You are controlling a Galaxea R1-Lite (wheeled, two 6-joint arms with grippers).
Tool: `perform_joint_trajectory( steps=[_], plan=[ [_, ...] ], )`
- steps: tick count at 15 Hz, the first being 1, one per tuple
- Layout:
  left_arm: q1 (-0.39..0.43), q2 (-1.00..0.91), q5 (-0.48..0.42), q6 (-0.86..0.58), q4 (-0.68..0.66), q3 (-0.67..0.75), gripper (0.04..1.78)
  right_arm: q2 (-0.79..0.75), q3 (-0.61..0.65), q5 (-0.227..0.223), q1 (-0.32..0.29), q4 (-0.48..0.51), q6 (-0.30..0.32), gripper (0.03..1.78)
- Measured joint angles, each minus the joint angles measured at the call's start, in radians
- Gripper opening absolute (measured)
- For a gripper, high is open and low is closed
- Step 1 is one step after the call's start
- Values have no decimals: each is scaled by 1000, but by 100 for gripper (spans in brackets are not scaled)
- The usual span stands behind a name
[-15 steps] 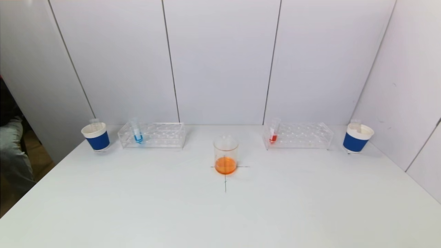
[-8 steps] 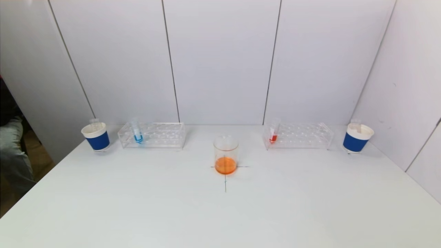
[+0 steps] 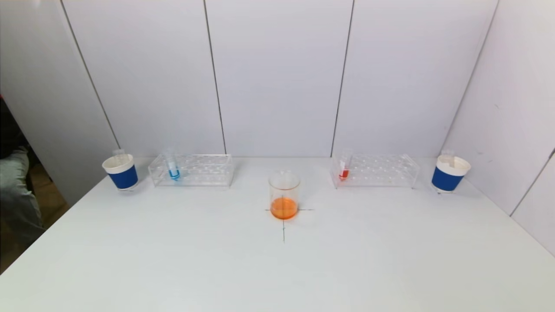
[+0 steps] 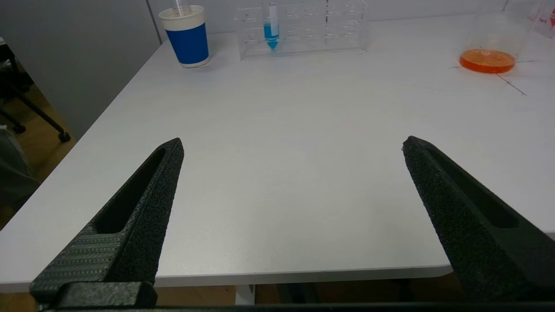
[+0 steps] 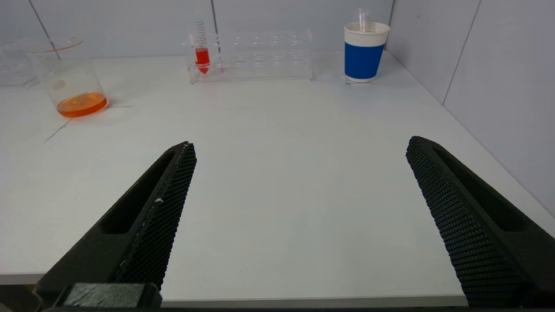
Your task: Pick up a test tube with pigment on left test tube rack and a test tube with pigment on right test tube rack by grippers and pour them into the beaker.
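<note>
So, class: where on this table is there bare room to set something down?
Bare: the table in front of the beaker, and the gaps between it and the left rack and right rack. Crowded: each back corner, where a blue cup sits beside its rack.

We can't see either arm in the head view. The beaker (image 4: pixel 498 39) is cut off by the left wrist frame's edge. Tube (image 3: pixel 119 152) in the left blue cup (image 3: pixel 122 172) is too faint to read contents.
</note>
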Motion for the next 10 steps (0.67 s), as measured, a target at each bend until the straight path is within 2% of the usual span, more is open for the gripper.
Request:
perform_joint_trajectory(
  steps=[10],
  plan=[
    [0, 0, 0, 0, 0, 0, 176, 0, 0, 1, 0, 1, 0, 176]
  ],
)
